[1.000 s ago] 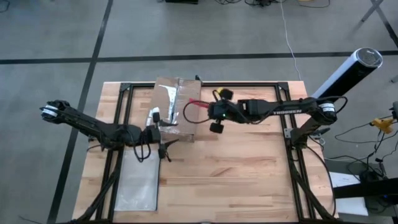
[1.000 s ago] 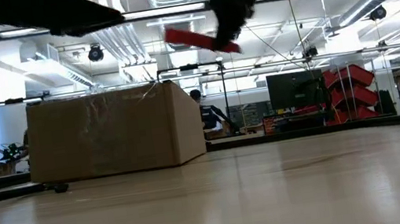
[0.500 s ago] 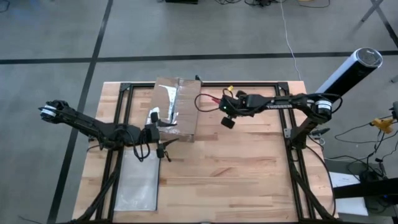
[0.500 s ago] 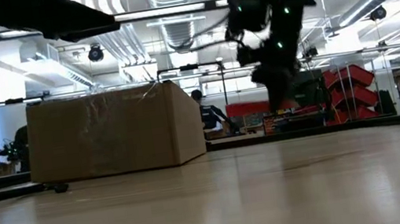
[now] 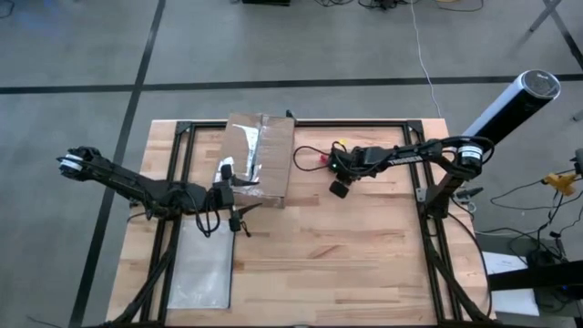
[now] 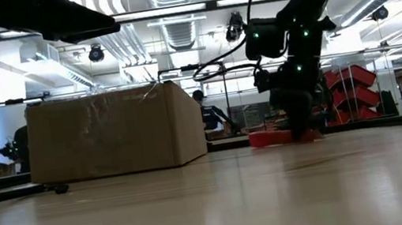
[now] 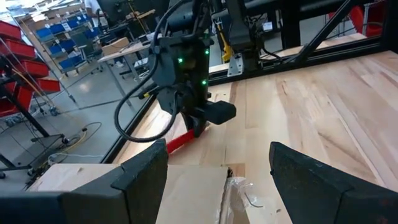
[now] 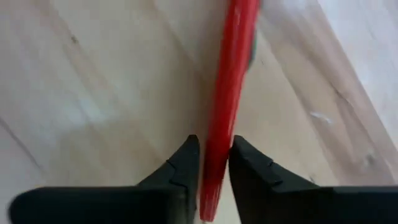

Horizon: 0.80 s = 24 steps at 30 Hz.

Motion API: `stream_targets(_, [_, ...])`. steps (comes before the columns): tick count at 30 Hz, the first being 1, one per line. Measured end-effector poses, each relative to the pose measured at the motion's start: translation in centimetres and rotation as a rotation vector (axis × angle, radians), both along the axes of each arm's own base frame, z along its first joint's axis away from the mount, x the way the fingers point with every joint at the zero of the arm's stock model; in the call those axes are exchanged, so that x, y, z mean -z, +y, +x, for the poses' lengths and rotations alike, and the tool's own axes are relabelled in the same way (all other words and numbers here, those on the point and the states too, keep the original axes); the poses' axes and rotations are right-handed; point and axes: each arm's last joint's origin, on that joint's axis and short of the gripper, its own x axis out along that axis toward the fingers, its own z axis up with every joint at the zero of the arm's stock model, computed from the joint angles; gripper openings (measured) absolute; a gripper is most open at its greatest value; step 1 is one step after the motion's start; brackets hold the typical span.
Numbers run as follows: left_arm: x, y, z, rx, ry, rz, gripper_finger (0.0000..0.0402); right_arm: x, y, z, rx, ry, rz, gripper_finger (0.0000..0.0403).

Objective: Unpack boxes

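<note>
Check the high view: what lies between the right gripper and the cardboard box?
Only bare wood tabletop and a loop of black cable separate the right gripper, at the red knife, from the box.

The red utility knife (image 8: 225, 99) ran out of the right wrist view at both ends, so its full length could not be seen. In the low view the right gripper (image 6: 296, 126) hid part of the knife. The cardboard box (image 7: 134, 186) was cut off by the left wrist view's edge (only its top showed).
</note>
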Motion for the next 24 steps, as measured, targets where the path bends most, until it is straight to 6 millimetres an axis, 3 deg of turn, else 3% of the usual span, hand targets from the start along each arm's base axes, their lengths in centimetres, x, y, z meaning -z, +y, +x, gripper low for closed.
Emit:
stream_targets(5, [0.1, 0.1, 0.0, -0.007, 0.018, 0.018, 0.0257, -0.8, -0.3, 0.7, -0.006, -0.033, -0.014, 0.0146])
stream_targets(10, [0.7, 0.5, -0.4, -0.126, 0.08, 0.071, 0.0257, -2.1, -0.7, 2.2, -0.049, -0.145, -0.071, 0.0176])
stream_targets(24, [2.2, 1.1, -1.3, -0.286, 0.24, 0.153, 0.0257, -6.9, -1.4, 6.4, -0.169, -0.545, -0.18, 0.0169])
